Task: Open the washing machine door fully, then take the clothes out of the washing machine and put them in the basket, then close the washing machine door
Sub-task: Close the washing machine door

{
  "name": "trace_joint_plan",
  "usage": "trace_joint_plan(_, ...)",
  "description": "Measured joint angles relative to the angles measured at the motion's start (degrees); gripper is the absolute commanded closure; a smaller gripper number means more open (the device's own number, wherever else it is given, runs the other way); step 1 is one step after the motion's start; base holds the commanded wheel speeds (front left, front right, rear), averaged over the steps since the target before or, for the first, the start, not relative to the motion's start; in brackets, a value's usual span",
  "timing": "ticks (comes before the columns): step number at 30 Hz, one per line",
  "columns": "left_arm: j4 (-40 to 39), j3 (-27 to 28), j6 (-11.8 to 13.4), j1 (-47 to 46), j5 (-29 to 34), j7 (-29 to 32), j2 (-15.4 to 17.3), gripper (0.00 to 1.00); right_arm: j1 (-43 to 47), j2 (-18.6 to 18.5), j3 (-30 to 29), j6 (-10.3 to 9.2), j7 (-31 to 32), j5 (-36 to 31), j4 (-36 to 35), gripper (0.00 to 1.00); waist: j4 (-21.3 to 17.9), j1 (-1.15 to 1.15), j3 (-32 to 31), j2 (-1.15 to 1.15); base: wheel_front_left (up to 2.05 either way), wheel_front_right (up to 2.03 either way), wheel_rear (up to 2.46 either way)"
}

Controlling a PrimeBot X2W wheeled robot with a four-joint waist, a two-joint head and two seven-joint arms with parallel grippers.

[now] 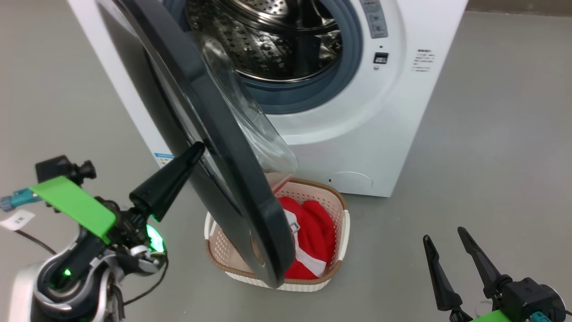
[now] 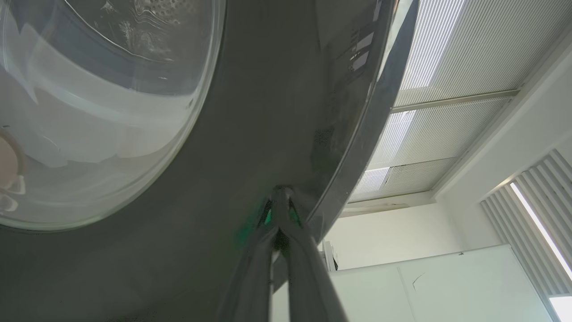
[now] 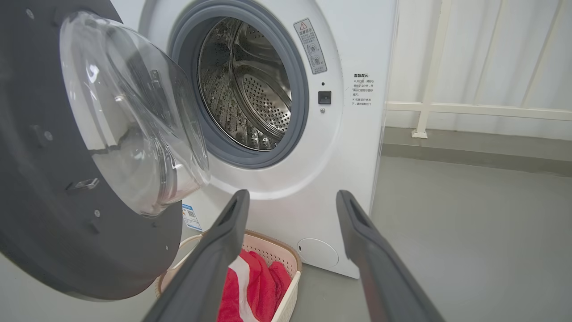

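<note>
- Pressing pinched left gripper (image 1: 196, 150) on the washing machine door (image 1: 223, 179), 9 o'clock, likely swinging it shut.
- Holding right gripper (image 1: 447, 239) wide, 4 o'clock, clear.
- Showing clothes (image 1: 313, 232) in basket (image 1: 333, 194), 6 o'clock.

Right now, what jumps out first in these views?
The big round black-rimmed washing machine door with its bulging glass window hangs partly open across the head view's middle, the left gripper closed, tip against its outer face. Beneath it, bright red white-striped clothes lie in the small cream perforated basket on the grey floor, and the steel drum behind looks empty.
</note>
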Motion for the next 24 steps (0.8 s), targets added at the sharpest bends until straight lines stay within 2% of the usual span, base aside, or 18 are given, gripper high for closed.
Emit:
trace_joint_plan(11,0.68,-4.36,-2.11,-0.32,-2.66,-4.55,0.01,1.00,-1.21,0.00,0.20,0.00,0.00,0.07,-0.30,0.00,-4.31,0.00,1.66,0.00,0.00,0.00,0.00)
trace_joint_plan(24,6.21,-4.95,-6.97,-4.81,-4.33,-8.06,-0.02,1.00,-2.19,-0.01,0.16,0.00,-0.01,-0.48,-0.54,0.00,-8.69,0.00,4.00,0.00,0.00,0.00,0.00)
